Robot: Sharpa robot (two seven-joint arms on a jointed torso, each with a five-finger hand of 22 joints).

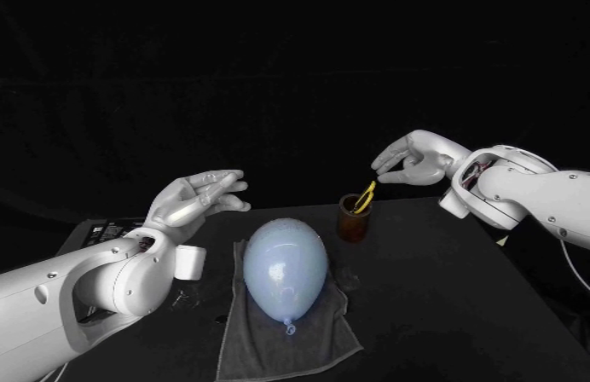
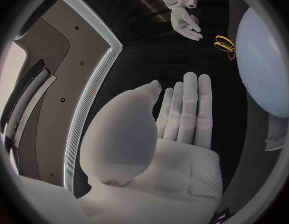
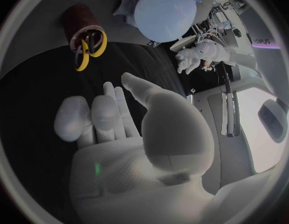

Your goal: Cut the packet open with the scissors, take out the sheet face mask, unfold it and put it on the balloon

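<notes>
Scissors with yellow loop handles point(image 1: 365, 196) stand blades-down in a dark brown cup point(image 1: 354, 224) near the far edge of the black worktop point(image 1: 455, 297). Their long axis is close to upright, and the handles lean a little toward the robot's right side.

Right hand point(image 1: 412, 162): hangs just above and slightly right of the handles, palm down, two fingers bent toward them. The right wrist view shows two fingers bent and the other two extended with the thumb apart. Nothing is held, and a gap is visible between the fingertips and the yellow loops.

Left hand point(image 1: 203, 196): raised off the worktop on the other side of the pale blue oval balloon point(image 1: 286, 263), fingers loosely spread, empty, well apart from the cup.

The balloon lies on a grey cloth point(image 1: 264, 348) between the two arms, knot end toward the robot.

We judge the right hand to be much the nearer, so it is the one to take the scissors. The handles lie below it and a little toward the balloon. The reach is short, down and inward. The lift should follow the near-upright axis so the blades clear the cup rim without tipping it.
</notes>
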